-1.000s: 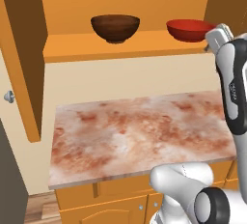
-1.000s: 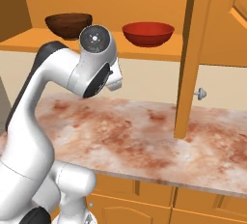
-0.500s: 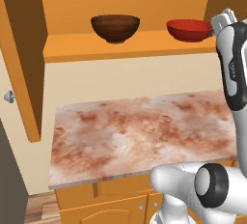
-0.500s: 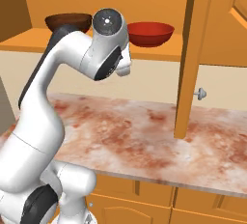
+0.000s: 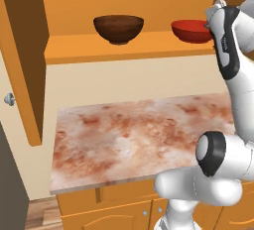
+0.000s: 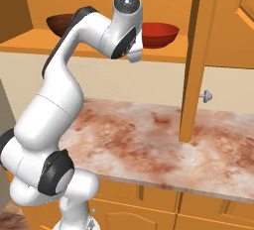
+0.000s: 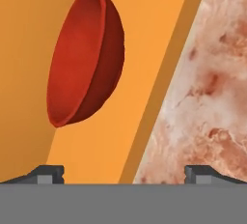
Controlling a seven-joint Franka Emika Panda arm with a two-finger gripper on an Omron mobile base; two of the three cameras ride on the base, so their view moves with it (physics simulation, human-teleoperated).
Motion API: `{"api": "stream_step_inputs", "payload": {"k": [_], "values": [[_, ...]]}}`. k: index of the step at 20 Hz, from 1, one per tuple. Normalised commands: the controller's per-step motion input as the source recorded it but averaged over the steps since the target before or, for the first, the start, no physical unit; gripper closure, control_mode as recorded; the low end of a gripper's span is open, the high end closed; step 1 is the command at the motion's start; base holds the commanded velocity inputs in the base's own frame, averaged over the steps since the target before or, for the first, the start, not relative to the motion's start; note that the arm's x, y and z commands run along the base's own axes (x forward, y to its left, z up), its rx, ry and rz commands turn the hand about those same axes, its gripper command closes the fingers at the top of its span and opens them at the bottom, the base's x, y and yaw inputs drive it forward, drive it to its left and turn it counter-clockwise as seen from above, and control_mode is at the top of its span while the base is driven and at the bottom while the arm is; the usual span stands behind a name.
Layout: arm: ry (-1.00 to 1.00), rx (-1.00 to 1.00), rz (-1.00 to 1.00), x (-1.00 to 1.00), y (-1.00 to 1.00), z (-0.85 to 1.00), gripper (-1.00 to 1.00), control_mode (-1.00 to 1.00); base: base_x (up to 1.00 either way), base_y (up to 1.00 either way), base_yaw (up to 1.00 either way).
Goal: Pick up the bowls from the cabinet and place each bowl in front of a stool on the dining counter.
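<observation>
Two bowls stand on the shelf [image 5: 99, 48] of the open orange-brown wall cabinet: a dark brown wood-grained bowl [image 5: 119, 28] to the left and a glossy red bowl [image 5: 191, 29] to the right. My gripper [image 7: 124, 174] is open and empty at shelf height, a short way in front of the red bowl [image 7: 82, 59] and clear of it. The hand view is rolled, so that bowl appears on its side. In the right base view my arm covers part of the brown bowl [image 6: 58, 22], while the red bowl [image 6: 159, 33] shows beside the wrist. The dining counter is out of view.
A marble-topped wall counter [image 5: 144, 135] with arched base doors runs under the cabinet. Open cabinet doors hang at either side, the left door [image 5: 22, 60] and the right door [image 6: 198, 50], each with a small knob [image 6: 206, 95]. My forearm [image 5: 230, 50] rises close to the shelf's right end.
The hand has risen from below the shelf edge to shelf height and moved in toward the red bowl. Its jaws have stayed open. The bowls have not moved.
</observation>
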Motion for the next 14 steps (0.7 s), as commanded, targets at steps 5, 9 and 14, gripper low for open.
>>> {"api": "stream_step_inputs", "payload": {"k": [5, 9, 14], "values": [[0.00, 0.01, 0.00, 0.47, -0.20, -0.06, -1.00, -1.00, 0.00, 0.00, 0.00], [0.00, 0.04, 0.00, 0.37, -0.31, -0.14, -1.00, -1.00, 0.00, 0.00, 0.00], [0.00, 0.03, 0.00, 0.32, -0.22, -0.21, -1.00, -1.00, 0.00, 0.00, 0.00]]}}
